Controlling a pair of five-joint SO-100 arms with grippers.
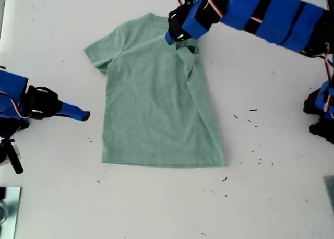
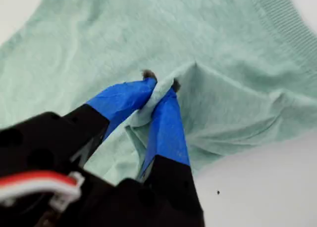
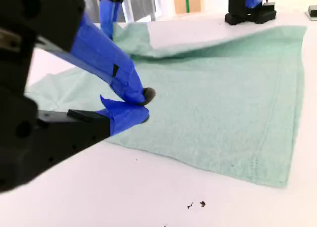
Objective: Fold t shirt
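Observation:
The green t shirt (image 1: 156, 103) lies flat on the white table (image 1: 271, 197), neck toward the far edge. Its sleeve on the exterior view's right is drawn inward over the body. My first gripper (image 1: 180, 40) (image 2: 161, 83) reaches in from the exterior view's upper right and is shut on a raised pinch of the t shirt (image 2: 99, 38) near that sleeve. My second gripper (image 1: 86, 115) (image 3: 144, 105) is shut with nothing in it. It hovers low over the table just off the t shirt's (image 3: 223, 103) edge at the exterior view's left.
An arm's base (image 1: 321, 111) (image 3: 250, 6) stands at the exterior view's right edge. Small dark specks (image 1: 245, 116) dot the table near the shirt. A metallic object (image 1: 8, 207) sits in the exterior view's lower left corner.

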